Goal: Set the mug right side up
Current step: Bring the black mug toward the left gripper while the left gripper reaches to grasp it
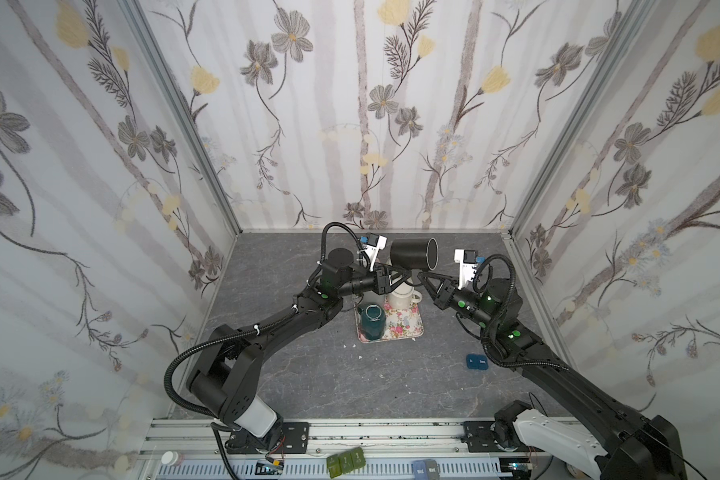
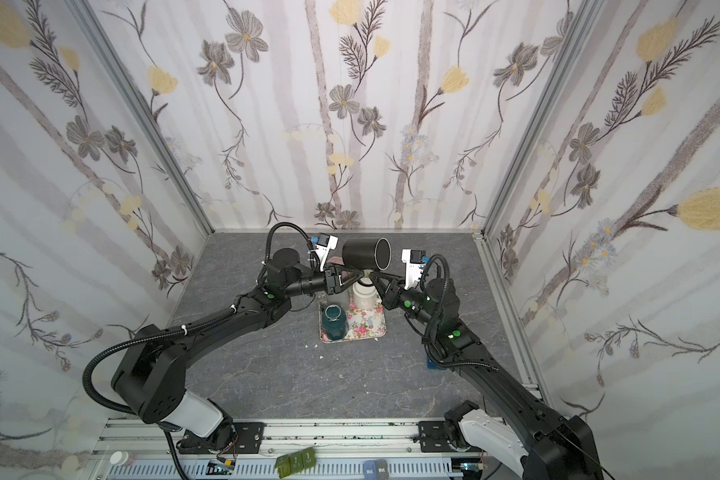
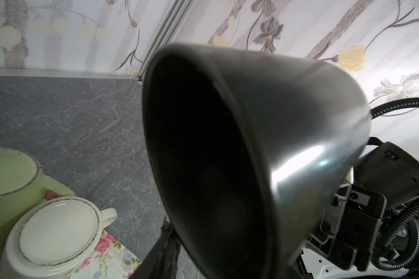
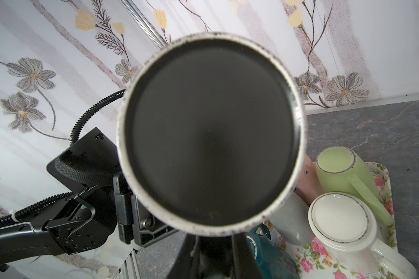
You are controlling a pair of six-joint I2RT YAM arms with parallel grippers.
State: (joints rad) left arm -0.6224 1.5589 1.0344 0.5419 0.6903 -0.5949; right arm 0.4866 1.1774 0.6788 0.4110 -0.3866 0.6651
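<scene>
Right wrist view: the black mug [image 4: 211,132] hangs in the air on its side, its pale foot ring facing this lens. The left wrist view looks into its dark mouth. In both top views it hangs above the far part of the floral tray [image 1: 410,326], over an upturned white mug [image 1: 402,297].

I judge the turn about half done. To finish well, I would roll the mouth upward with one firm grip kept throughout. I would then lower the base flat onto bare bench [image 1: 350,374], clear of the crockery below.

My right hand [image 1: 420,275] is clenched just beneath the mug and, I judge, carries it by the hidden handle. My left hand [image 1: 408,273] sits nearly tip to tip with it. It stands about half open, and I cannot tell whether it touches the mug.
</scene>
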